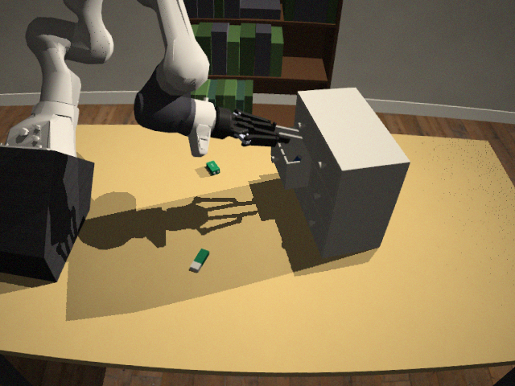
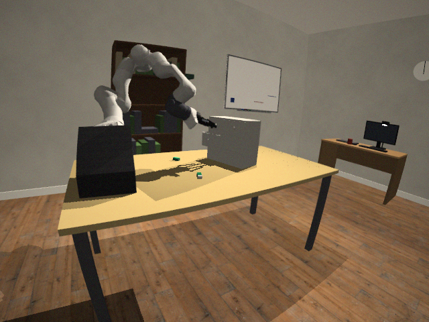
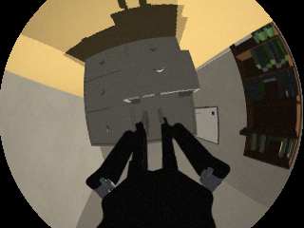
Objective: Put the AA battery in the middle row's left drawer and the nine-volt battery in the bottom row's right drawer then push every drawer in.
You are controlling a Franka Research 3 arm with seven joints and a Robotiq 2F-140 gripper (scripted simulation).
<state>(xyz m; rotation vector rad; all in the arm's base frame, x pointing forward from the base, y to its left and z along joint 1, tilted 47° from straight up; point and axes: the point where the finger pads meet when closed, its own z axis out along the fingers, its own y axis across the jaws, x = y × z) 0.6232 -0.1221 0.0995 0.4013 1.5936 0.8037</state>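
Note:
The small grey chest [image 1: 353, 133] [image 2: 238, 141] stands on the table with its drawer fronts facing the arm. Its left drawer [image 1: 293, 174] [image 2: 206, 139] [image 3: 184, 110] in the middle row is pulled partly out. A small blue thing, the AA battery [image 1: 297, 158], lies inside it. My gripper [image 1: 296, 133] [image 2: 212, 125] [image 3: 153, 115] hangs just above that drawer, its fingers a little apart with nothing between them. The green nine-volt battery [image 1: 212, 167] [image 2: 176, 158] lies on the table, left of the chest.
A green and white block [image 1: 199, 260] [image 2: 199, 175] lies on the table nearer the front. The arm's black base box [image 1: 37, 207] [image 2: 104, 161] stands at the left. A bookshelf [image 1: 265, 41] is behind the table.

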